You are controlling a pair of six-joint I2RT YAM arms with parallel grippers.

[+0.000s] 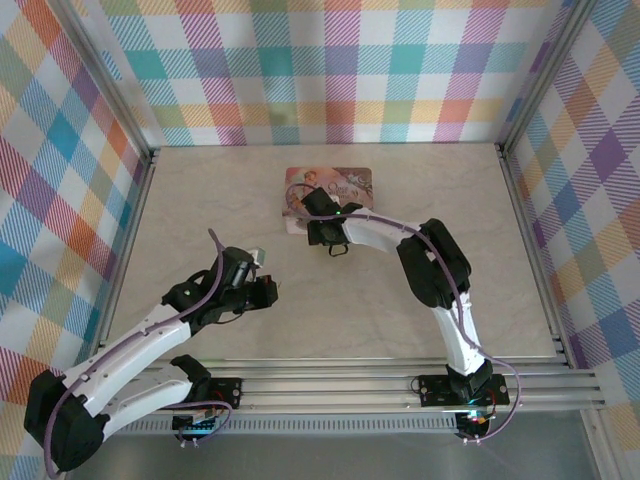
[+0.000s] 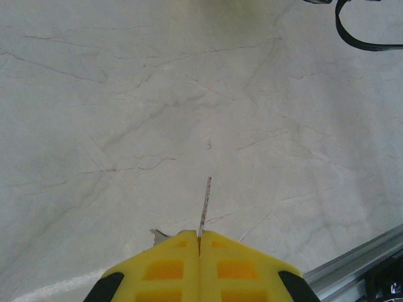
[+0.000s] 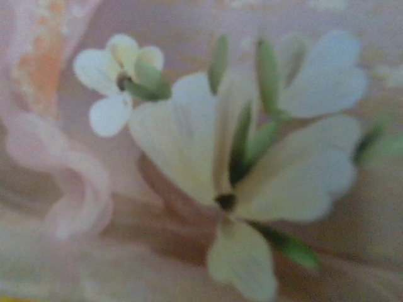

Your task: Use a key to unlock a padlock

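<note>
You have a pale, marble-veined table walled in by bright plaid panels. A pink picture-printed tin lies toward the back, about mid-width.

Nearer you and to the left of the tin, well apart from it, your left gripper hangs over bare tabletop. In its wrist camera, its yellow fingers are pressed flat together with no gap. They pinch the key, a thin sliver of metal standing out of the seam between them. The key's free end points away from the fingertips over the veined surface, nowhere near the tin. A loop of black cable sits in the upper right of that view, and a strip of aluminium rail in the lower right.

Further right, your right gripper is over the near-left part of the tin, with its arm reaching in from the right. Its wrist camera sits so close to the lid that you get a blurred print of white petals and green stems. You cannot tell whether its fingers are wide or narrow, or whether they touch the lid
</note>
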